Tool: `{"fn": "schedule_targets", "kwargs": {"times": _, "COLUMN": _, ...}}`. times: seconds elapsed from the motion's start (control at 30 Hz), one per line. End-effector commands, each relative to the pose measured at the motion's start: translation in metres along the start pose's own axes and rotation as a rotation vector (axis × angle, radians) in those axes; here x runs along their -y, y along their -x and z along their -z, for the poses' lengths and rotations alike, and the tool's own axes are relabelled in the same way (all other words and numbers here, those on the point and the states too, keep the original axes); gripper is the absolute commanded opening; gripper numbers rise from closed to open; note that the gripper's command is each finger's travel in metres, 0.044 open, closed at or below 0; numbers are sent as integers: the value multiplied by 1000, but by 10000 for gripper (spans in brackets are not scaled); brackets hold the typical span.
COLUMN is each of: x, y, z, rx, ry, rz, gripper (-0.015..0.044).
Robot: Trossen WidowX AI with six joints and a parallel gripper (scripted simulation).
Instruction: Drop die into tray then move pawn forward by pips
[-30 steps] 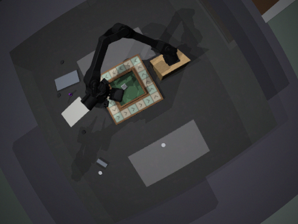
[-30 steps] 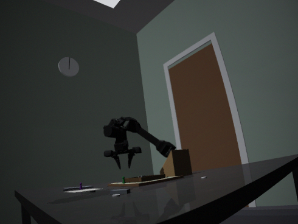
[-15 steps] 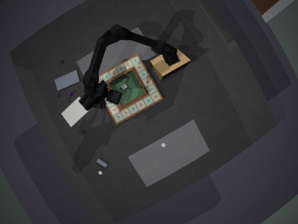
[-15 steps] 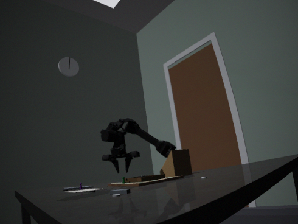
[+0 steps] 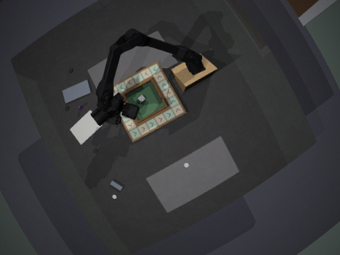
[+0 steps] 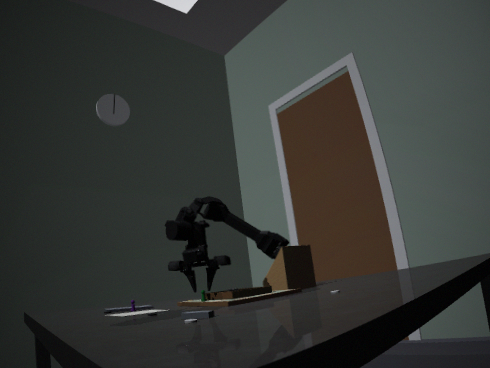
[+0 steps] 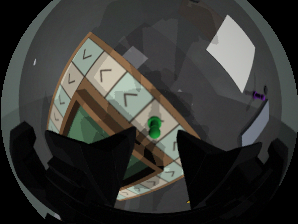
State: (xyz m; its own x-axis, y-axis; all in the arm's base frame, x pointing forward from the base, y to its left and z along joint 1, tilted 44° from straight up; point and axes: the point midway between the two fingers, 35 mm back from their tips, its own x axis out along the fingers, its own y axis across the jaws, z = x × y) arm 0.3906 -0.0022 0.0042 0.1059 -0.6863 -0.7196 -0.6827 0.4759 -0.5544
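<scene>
The gripper [image 7: 154,156] hangs above the board's [image 5: 177,111] edge with its fingers half spread, pinching nothing. The green pawn [image 7: 154,127] stands on a ring square straight below, between the fingertips. The die [image 5: 141,98] lies in the green tray [image 5: 153,102] at about 2 o'clock from the gripper in the top view.

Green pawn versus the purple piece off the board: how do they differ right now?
The green pawn stands on a square of the board's ring, directly below the gripper; the purple piece stands off the board, on the table beside the white sheet. The pawn is green, the other purple. Both stand upright and untouched; the half-open gripper holds nothing.
</scene>
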Motion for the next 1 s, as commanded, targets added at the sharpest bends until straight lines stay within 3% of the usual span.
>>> {"fn": "schedule_targets", "kwargs": {"times": 0.0, "x": -2, "y": -9, "z": 0, "rx": -7, "ry": 8, "rz": 1, "gripper": 200}}
{"fn": "schedule_targets", "kwargs": {"times": 0.3, "x": -2, "y": -21, "z": 1, "rx": -8, "ry": 8, "rz": 2, "gripper": 200}}
{"fn": "schedule_targets", "kwargs": {"times": 0.5, "x": -2, "y": -21, "z": 1, "rx": -8, "ry": 8, "rz": 2, "gripper": 43}}
{"fn": "schedule_targets", "kwargs": {"times": 0.83, "x": -2, "y": -20, "z": 1, "rx": -7, "ry": 8, "rz": 2, "gripper": 0}}
{"fn": "schedule_targets", "kwargs": {"times": 0.97, "x": -1, "y": 3, "z": -4, "rx": 1, "ry": 4, "rz": 1, "gripper": 0}}
